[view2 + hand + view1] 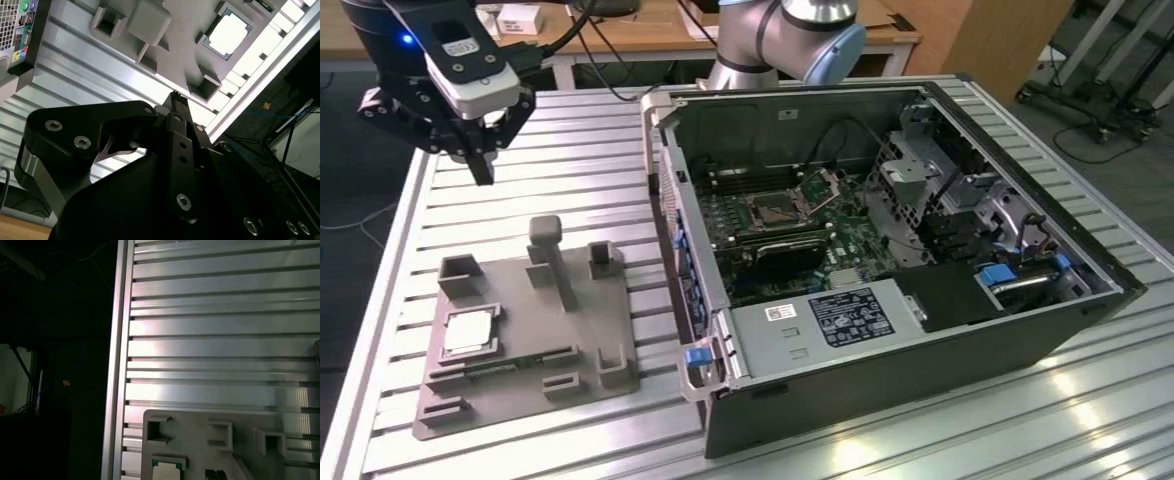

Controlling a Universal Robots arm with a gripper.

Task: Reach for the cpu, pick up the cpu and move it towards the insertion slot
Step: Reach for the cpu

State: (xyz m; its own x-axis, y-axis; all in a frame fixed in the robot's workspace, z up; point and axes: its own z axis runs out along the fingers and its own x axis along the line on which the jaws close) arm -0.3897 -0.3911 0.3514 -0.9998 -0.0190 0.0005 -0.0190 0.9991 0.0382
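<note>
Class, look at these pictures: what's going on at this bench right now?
A robot arm's gripper hangs above the slatted table, jaws shut and holding nothing, just past the far end of the grey tray. The cpu lies in its pocket in that tray, untouched. The insertion slot sits on the board inside the open computer case.

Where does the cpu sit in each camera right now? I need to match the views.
Exterior view: the cpu lies in a square recess of the grey tray, toward the exterior view's left.
Second wrist view: the cpu shows bright in that same recess.
First wrist view: the cpu is cut off by the picture's edge, near the tray's rim.
Shared landmark: the grey tray.
</note>
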